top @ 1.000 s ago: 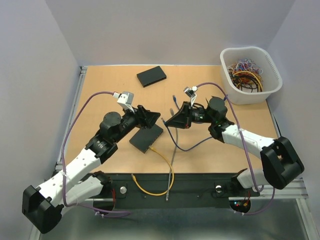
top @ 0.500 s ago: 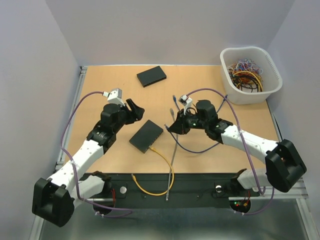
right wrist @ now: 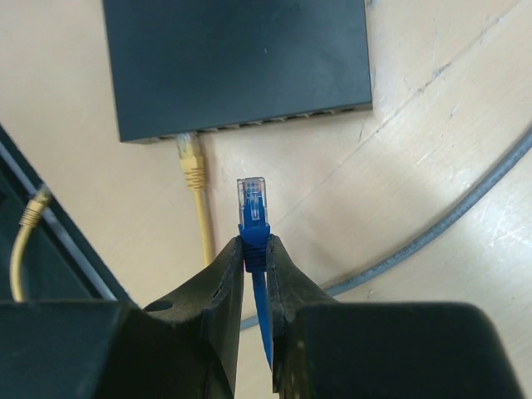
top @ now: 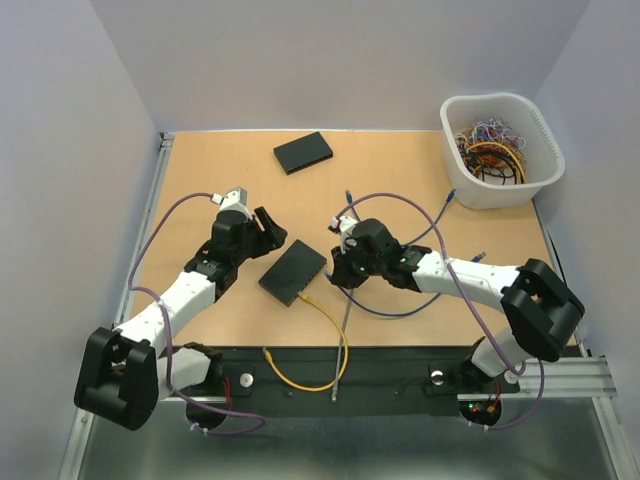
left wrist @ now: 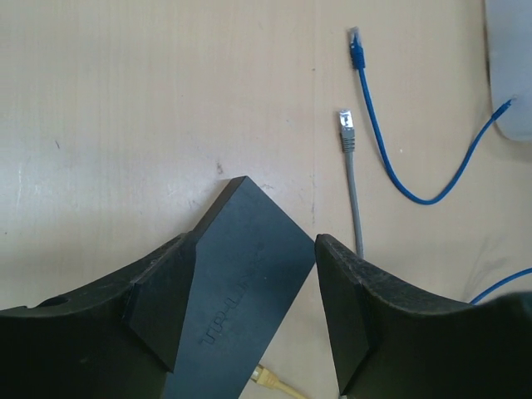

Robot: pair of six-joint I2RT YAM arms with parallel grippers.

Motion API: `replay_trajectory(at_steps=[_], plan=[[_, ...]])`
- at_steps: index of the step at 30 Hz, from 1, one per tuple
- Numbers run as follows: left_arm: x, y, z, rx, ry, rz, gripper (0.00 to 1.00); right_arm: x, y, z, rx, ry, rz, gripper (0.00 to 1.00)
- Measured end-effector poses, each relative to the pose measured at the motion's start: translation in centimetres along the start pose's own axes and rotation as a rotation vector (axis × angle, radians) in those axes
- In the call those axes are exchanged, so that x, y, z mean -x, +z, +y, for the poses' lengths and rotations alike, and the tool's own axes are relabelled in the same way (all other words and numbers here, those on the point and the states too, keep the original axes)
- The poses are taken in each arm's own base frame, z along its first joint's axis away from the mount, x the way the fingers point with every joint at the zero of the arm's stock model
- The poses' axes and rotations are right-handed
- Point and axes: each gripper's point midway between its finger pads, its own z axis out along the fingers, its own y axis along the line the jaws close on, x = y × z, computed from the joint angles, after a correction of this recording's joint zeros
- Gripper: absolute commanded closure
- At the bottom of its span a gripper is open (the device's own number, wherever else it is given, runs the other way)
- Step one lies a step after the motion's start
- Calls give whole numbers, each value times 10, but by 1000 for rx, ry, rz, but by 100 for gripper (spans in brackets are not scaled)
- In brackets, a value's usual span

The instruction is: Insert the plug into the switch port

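The black switch (top: 293, 272) lies flat mid-table, with a yellow plug (right wrist: 189, 151) seated in its port row (right wrist: 274, 119). My right gripper (right wrist: 254, 249) is shut on the blue plug (right wrist: 253, 199), whose clear tip points at the port row from a short way off, just right of the yellow plug. In the top view the right gripper (top: 340, 262) sits close by the switch's right side. My left gripper (left wrist: 253, 245) is open and hangs in the air short of the switch (left wrist: 241, 274). Its left finger (left wrist: 158, 307) is clear of the switch, and its right finger (left wrist: 366, 307) stands apart from it.
A grey cable (top: 347, 300) and a yellow cable (top: 320, 340) run from mid-table over the front edge. A loose grey plug (left wrist: 345, 122) and a loose blue plug (left wrist: 356, 40) lie beyond the switch. A second black box (top: 303, 152) lies at the back, a white basket (top: 535, 175) of bands back right.
Both arms have folded lower. The right gripper carried the blue plug down to the switch's port side. The left gripper pulled back short of the switch.
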Motion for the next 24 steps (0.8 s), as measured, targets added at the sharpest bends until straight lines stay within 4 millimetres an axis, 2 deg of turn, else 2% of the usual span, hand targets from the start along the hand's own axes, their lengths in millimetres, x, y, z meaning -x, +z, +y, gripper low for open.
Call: replay_trajectory(at_steps=[6,14,24], plan=[[-15,8,15,35,-12,34,31,-22,18,0,-65,-42,82,99],[-40,19,33,72,-24,94,32,-27,41,2,-117,-77,119,100],[-49,24,38,69,-28,107,33,-26,58,-3,-159,-87,130,100]])
